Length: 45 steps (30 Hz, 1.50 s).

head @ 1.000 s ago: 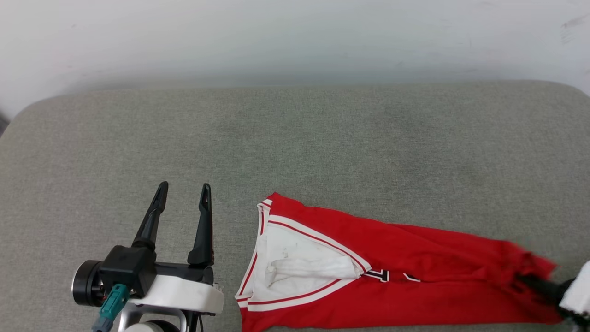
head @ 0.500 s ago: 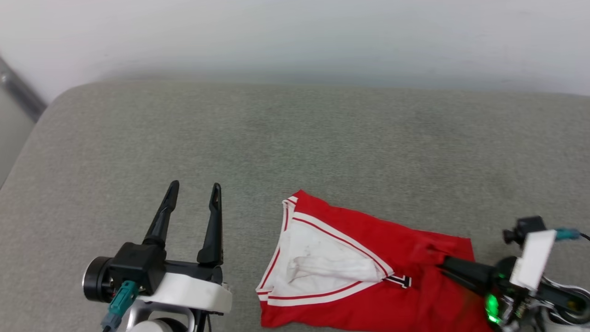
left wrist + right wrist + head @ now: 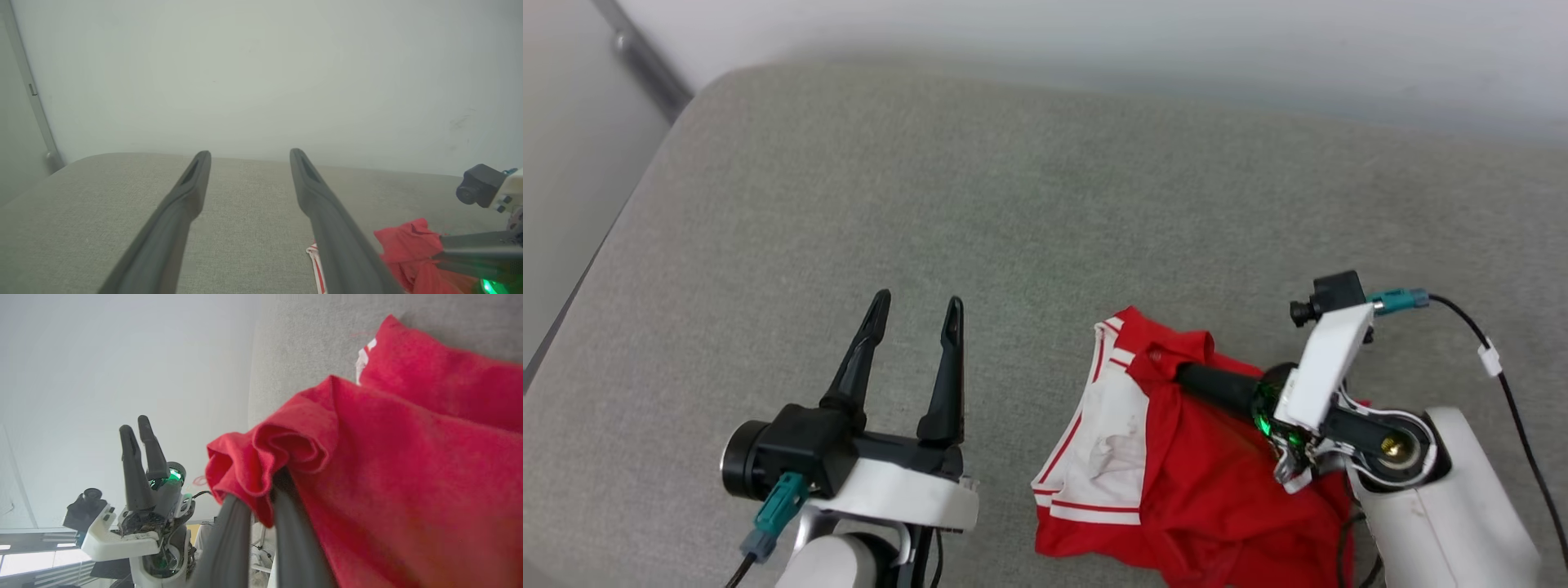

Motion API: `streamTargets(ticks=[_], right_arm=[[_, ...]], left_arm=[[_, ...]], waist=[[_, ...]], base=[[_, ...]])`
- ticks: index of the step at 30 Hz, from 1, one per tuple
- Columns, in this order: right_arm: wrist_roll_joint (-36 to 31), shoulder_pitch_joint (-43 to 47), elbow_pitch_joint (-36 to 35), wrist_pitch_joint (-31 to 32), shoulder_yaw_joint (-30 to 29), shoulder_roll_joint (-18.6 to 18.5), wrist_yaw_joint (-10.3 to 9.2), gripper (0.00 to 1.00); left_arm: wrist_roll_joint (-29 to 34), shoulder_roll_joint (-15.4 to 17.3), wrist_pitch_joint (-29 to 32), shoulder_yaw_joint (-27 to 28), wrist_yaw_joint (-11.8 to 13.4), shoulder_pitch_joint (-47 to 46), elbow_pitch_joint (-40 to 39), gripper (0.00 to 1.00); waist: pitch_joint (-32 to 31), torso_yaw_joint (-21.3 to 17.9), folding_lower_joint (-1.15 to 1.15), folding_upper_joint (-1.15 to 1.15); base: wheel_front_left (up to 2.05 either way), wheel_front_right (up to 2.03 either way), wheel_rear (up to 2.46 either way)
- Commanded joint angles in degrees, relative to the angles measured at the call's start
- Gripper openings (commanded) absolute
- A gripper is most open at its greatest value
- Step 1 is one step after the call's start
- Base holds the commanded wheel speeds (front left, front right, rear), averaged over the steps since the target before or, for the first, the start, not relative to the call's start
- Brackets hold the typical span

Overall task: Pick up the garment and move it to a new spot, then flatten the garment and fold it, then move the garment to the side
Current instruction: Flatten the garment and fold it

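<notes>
the garment [image 3: 1217,498], red with white striped trim, lies bunched on the grey cushion [image 3: 931,188], one fold lifted.

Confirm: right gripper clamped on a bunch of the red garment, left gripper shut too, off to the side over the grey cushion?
The left gripper is open, fingers spread with nothing between them; the head view shows it. The rest stands: right gripper clamped on the bunched garment, left one aside over the grey cushion.

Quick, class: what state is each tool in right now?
Left tool: open, holding nothing.
Right tool: closed on the red shirt.
</notes>
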Motion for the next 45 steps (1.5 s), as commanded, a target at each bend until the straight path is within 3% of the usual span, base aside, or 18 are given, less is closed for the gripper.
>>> streamTargets(ticks=[1,2,3,4,5,6,11,16,21,25,31,39,45], right_arm=[[-2.15,-1.35,0.83,-1.76,0.84,0.05,-0.01,0.00],[-4.37,-1.97,1.45,-3.87,1.22,0.03,-0.02,0.00],[-6.53,-2.33,2.32,-5.46,1.89,-0.06,-0.02,0.09],[-8.42,-2.41,3.11,-6.79,2.78,-0.13,-0.02,0.42],[-10.18,-2.50,4.03,-8.25,3.49,-0.14,-0.02,0.93],[-11.97,-2.71,4.56,-9.47,4.45,-0.24,-0.01,1.00],[-15.70,-2.40,6.32,-11.63,8.86,-0.72,-0.02,1.00],[-19.61,-2.58,1.30,-16.10,15.55,-4.22,-0.02,1.00],[-25.06,-1.24,-7.58,-22.48,22.67,-10.83,-0.02,1.00],[-31.24,0.67,-12.60,-28.86,24.43,-15.90,-0.02,1.00],[-41.74,7.08,-15.14,-38.07,15.66,-18.40,-0.02,1.00],[-51.55,17.36,-20.07,-47.71,-2.97,-13.13,-0.02,1.00],[-55.19,23.89,-25.93,-50.28,-8.01,-9.68,-0.02,1.00]], left_arm=[[-0.12,-0.58,-0.51,-0.21,-0.37,-1.03,0.63,1.00],[-0.21,-0.79,-0.70,-0.28,-0.53,-1.37,0.96,1.00],[-0.27,-1.01,-0.91,-0.29,-0.77,-1.73,1.34,1.00],[-0.27,-1.27,-1.14,-0.32,-0.83,-1.90,1.83,1.00],[-0.31,-1.52,-1.30,-0.34,-0.96,-2.06,2.22,1.00],[-0.41,-1.66,-1.41,-0.37,-1.17,-2.28,2.72,1.00],[-0.14,-2.00,-1.80,-0.20,-1.40,-2.65,3.87,1.00],[-0.16,-1.41,-2.13,0.41,-1.58,-2.40,4.86,1.00],[-0.58,-0.43,-1.98,1.38,-0.90,-1.03,5.18,1.00],[-0.99,0.15,-1.76,2.43,0.13,0.59,5.11,1.00],[-2.13,1.33,-1.76,4.47,1.39,3.20,5.27,1.00],[-2.87,2.55,-1.91,6.97,3.30,6.71,5.71,1.00],[-3.10,3.64,-1.99,7.78,4.24,10.30,6.15,1.00]], waist=[[2.30,1.66,0.00,0.00],[3.09,1.90,0.00,0.00],[3.63,2.03,0.00,0.00],[3.98,2.09,0.00,0.00],[4.27,2.07,0.00,0.00],[4.52,2.03,0.00,0.00],[4.56,1.24,0.00,0.00],[2.85,-0.91,0.00,0.00],[0.21,-4.02,0.00,0.00],[-1.83,-7.03,0.00,0.00],[-4.40,-10.88,0.00,0.00],[-7.75,-13.64,0.00,0.00],[-10.55,-14.28,0.00,0.00]], base=[[0.00,0.00,0.00],[0.00,0.00,0.00],[0.00,0.00,0.00],[0.00,0.00,0.00],[0.00,0.00,0.00],[0.00,0.00,0.00],[0.00,0.00,0.00],[0.00,0.00,0.00],[0.00,0.00,0.00],[0.00,0.00,0.00],[0.00,0.00,0.00],[0.00,0.00,0.00],[0.00,0.00,0.00]])
